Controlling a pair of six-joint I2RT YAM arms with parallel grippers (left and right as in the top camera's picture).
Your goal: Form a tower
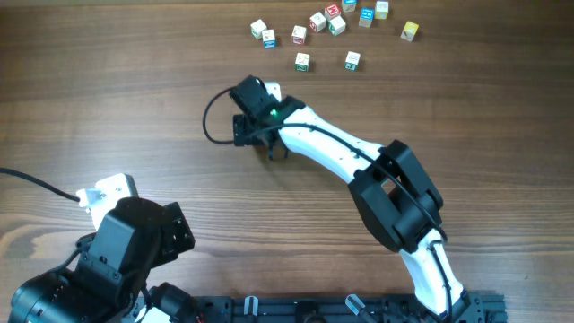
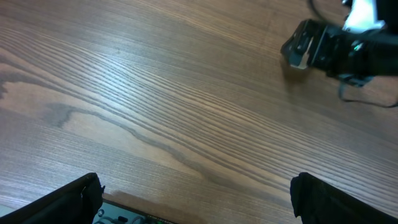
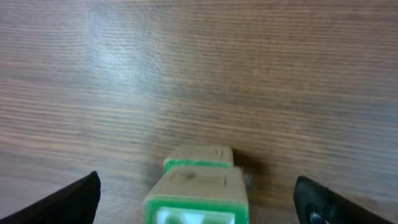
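Left pincer gapes wide above the wooden table. To its right, the right pincer stands spread wide, the two-cube tower upright between its fingers, touching neither. Loose cubes lie beyond.

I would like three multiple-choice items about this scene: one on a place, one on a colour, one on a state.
1. The loose cubes lie: A) beside the left arm; B) beyond the right arm, far from the bases; C) in a bowl.
2. Markings on the tower are: A) red; B) blue; C) green.
3. The right jaws are: A) shut on the tower; B) open, clear of it; C) out of view.
Key: 1 B, overhead shows them past its tip; 2 C, the right wrist view shows green edges; 3 B, both stand wide of the tower.
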